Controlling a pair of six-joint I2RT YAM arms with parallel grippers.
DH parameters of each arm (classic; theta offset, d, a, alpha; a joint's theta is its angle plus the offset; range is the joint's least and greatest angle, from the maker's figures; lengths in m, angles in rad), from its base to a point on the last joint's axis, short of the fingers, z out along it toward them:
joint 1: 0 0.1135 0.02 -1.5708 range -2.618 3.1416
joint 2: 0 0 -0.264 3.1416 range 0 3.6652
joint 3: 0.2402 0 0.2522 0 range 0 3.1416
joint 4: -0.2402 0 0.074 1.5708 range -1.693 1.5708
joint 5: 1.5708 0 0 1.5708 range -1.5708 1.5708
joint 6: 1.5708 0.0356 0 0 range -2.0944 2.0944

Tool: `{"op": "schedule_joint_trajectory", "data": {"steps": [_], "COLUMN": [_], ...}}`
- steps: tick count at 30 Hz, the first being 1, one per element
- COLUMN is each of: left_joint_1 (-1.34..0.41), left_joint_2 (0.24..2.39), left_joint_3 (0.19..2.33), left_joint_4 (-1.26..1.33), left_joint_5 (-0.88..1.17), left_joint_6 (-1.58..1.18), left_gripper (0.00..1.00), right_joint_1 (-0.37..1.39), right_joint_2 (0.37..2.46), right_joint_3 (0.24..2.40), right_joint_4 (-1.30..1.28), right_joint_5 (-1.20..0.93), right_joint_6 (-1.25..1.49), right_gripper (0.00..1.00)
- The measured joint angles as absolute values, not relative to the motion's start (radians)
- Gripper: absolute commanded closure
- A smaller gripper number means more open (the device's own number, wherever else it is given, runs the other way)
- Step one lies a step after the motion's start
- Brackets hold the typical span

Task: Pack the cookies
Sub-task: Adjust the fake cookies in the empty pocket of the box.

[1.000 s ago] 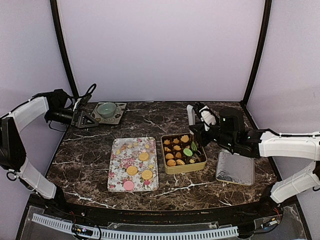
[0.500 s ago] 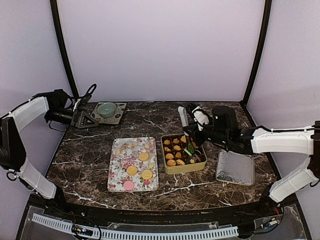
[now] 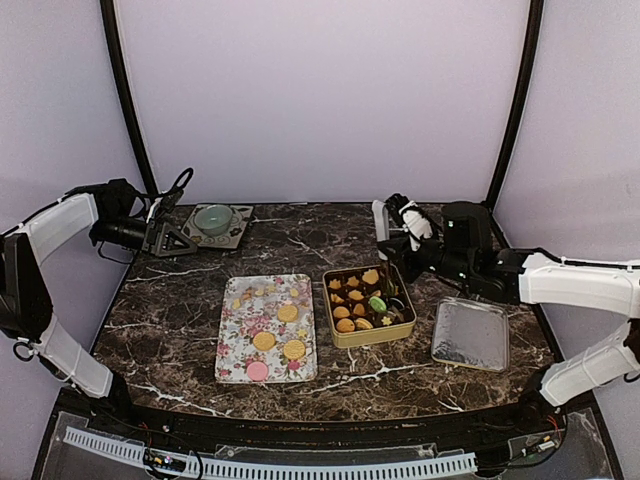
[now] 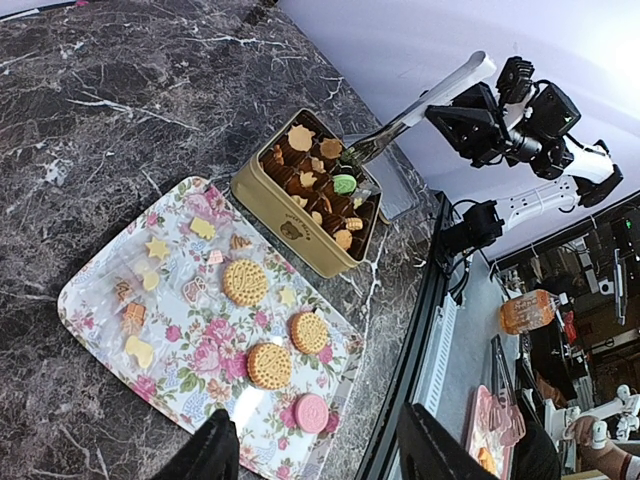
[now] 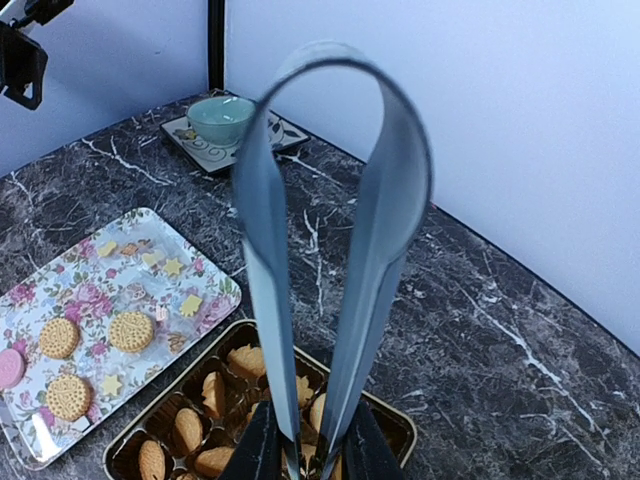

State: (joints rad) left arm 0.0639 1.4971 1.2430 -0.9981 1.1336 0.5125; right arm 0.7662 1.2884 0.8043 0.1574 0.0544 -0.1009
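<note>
- Round cookies lie flat, faces up, on the flowered tray mid-tabletop.
- Right hand clamps silver tongs, tips toward the tin.
- Left hand is half open and empty.

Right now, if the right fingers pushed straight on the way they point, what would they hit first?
Probably the tin: the right fingers clamp tongs aimed down into it, so the tips would meet the cookies inside first. Which cup is unclear.
</note>
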Motion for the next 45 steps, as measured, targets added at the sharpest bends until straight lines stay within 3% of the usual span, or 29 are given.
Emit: {"op": "schedule_joint_trajectory", "data": {"steps": [11,40,43,45], "left_joint_1": [0.064,0.064,0.064,0.064], "left_joint_2": [1.498,1.504,1.504,1.505], "left_joint_3": [1.243,1.243,1.243,1.243], "left_joint_4": [-1.005,-1.005,-1.005,-1.005], "left_joint_5": [1.137,1.141,1.139,1.135], "left_joint_6": [0.513,0.517,0.517,0.517], "left_gripper": [0.44,0.44,0.42,0.33], "right_joint_1": [0.764,0.764,0.764,0.764], "right_joint_2": [1.175,1.265,1.249,1.224], "right_joint_3": [0.804,0.739,0.74,0.748], "right_joint_4": [0.178,0.213,0.207,0.2], "right_joint_5": [0.039,0.005,0.031,0.051], "right_joint_6": [-0.077,0.005,0.002,0.001], "right_gripper": [0.95,0.99,0.98,0.98]}}
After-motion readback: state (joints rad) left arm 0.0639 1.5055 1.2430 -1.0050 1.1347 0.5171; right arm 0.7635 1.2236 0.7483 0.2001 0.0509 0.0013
